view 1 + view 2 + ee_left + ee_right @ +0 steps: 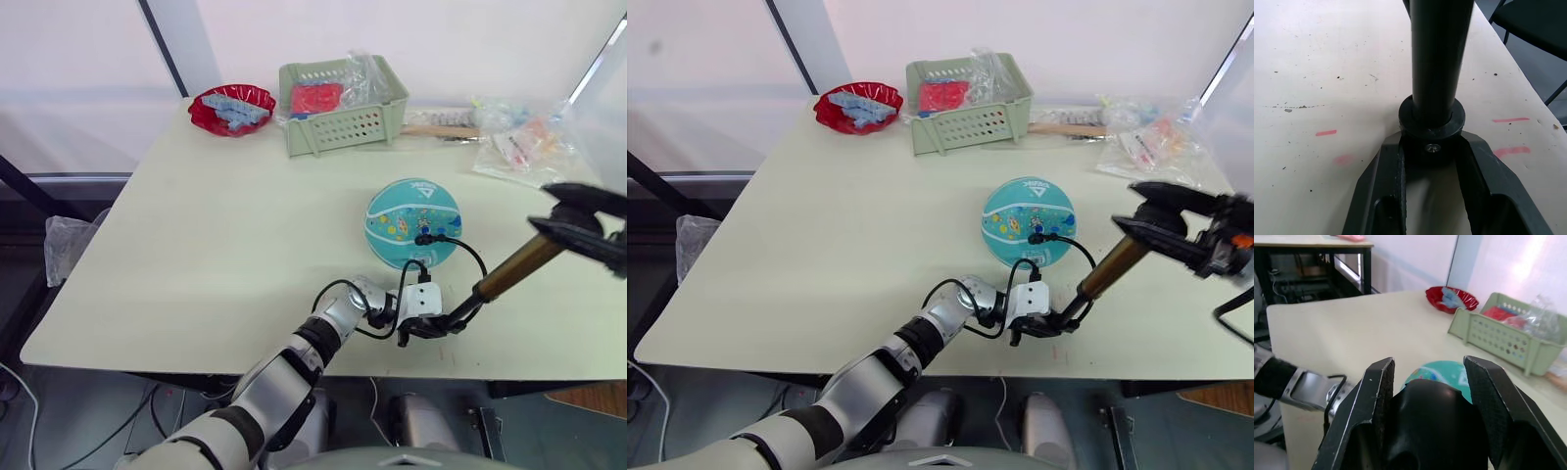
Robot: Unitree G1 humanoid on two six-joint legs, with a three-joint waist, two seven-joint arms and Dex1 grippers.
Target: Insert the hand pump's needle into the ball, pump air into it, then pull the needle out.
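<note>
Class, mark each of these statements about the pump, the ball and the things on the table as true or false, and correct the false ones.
1. The ball lies inside the green basket. False: it rests on the table.
2. The left gripper grips the bottom end of the hand pump. True.
3. The right gripper holds the pump's handle end. True.
4. The hose runs to the red bowl. False: it runs to the ball.

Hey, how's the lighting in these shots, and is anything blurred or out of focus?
Left eye view: soft, even light, faint shadows, bright washed-out backdrop; the ball is sharp. Right eye view: the right end effector looks smeared. Left wrist view: the pump is close and dark, the table crisp. Right wrist view: the near fingers are soft, the background hazy and glaring.
</note>
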